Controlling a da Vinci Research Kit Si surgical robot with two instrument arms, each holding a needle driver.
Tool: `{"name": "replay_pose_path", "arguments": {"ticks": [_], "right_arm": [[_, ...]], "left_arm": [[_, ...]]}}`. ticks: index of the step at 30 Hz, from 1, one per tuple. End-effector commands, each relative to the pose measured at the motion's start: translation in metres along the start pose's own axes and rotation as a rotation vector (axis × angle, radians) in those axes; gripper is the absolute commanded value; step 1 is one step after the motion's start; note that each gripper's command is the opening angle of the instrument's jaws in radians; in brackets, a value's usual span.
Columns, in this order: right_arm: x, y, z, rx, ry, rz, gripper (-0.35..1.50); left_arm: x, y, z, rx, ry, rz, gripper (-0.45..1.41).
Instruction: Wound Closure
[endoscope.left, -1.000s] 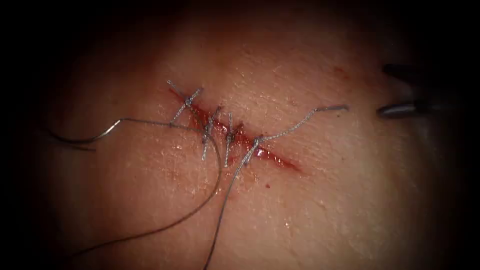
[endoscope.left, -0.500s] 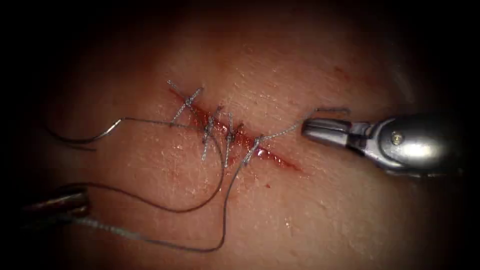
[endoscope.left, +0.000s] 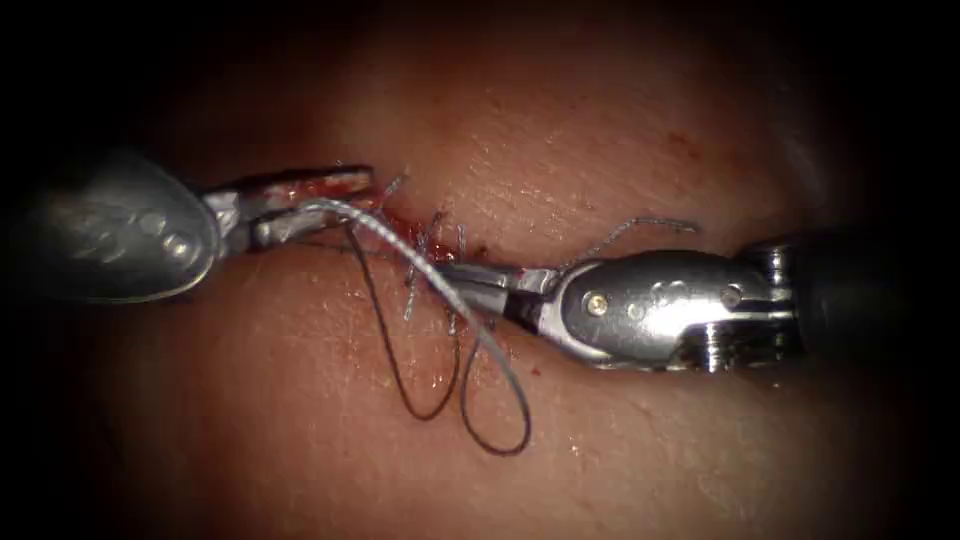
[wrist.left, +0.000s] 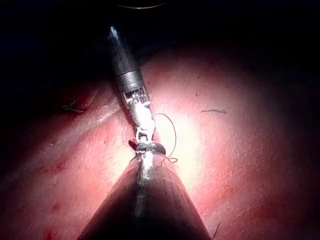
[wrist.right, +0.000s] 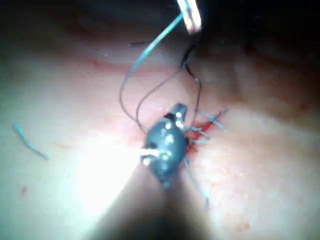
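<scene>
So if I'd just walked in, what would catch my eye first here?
Two shiny metal tools meeting over the red cut in the pale pork tissue: the left claw at the cut's left end, shut on the grey thread, and the right claw at the cut's middle. Below them the thread hangs in two loops, and short stitched ends cross the cut.

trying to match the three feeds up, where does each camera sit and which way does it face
Endoscope: above and in front of the cut, showing the left tool holding thread and the right tool.
Left wrist: near that arm's wrist, looking along its shaft toward the right tool.
Right wrist: along its own shaft to its jaws at the cut.
Shared: thread loops and tissue.
</scene>
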Motion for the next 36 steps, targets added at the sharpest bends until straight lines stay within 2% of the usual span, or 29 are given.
{"name": "replay_pose_path", "arguments": {"ticks": [1,6,11,22,23,24,25,26,28,30,32,33,36], "right_arm": [[-0.0002,-0.0009,0.0006,0.007,0.003,0.002,-0.35],[0.0011,-0.0021,0.0001,0.052,0.025,0.0,-0.35],[0.0028,-0.0033,-0.0005,0.055,0.056,0.008,-0.35],[0.0055,-0.0036,-0.0016,0.031,0.14,0.032,-0.32],[0.006,-0.0032,-0.002,0.011,0.176,0.041,-0.11],[0.0062,-0.003,-0.0022,0.0,0.186,0.045,-0.01],[0.0062,-0.003,-0.0022,0.0,0.186,0.045,-0.01],[0.0065,-0.0027,-0.0023,-0.022,0.214,0.058,0.16],[0.0065,-0.0028,-0.0022,-0.039,0.239,0.09,0.17],[0.0063,-0.0028,-0.0018,-0.062,0.256,0.109,0.34],[0.0063,-0.0028,-0.0017,-0.072,0.254,0.116,0.39],[0.0062,-0.0026,-0.0016,-0.085,0.26,0.135,0.48],[0.0051,-0.0026,-0.0006,-0.133,0.302,0.211,0.68]], "left_arm": [[-0.0001,0.0005,0.0007,0.0,0.001,0.0,-0.45],[-0.0017,-0.0001,0.0044,-0.016,-0.017,0.014,-0.45],[-0.0035,0.0014,0.0074,-0.037,-0.043,0.04,-0.45],[-0.0062,0.0021,0.0112,-0.05,-0.057,0.027,-0.45],[-0.0072,0.0024,0.0118,-0.056,-0.064,0.02,-0.45],[-0.0075,0.0025,0.012,-0.057,-0.066,0.018,-0.45],[-0.0075,0.0025,0.012,-0.057,-0.066,0.018,-0.45],[-0.0082,0.0029,0.0124,-0.06,-0.067,0.014,-0.45],[-0.0089,0.0034,0.0128,-0.065,-0.071,0.011,-0.45],[-0.0096,0.0042,0.0132,-0.07,-0.068,0.004,-0.45],[-0.0098,0.0045,0.0132,-0.07,-0.067,0.001,-0.45],[-0.01,0.0049,0.0132,-0.071,-0.068,-0.001,-0.45],[-0.0105,0.0068,0.0131,-0.081,-0.064,-0.003,-0.45]]}}
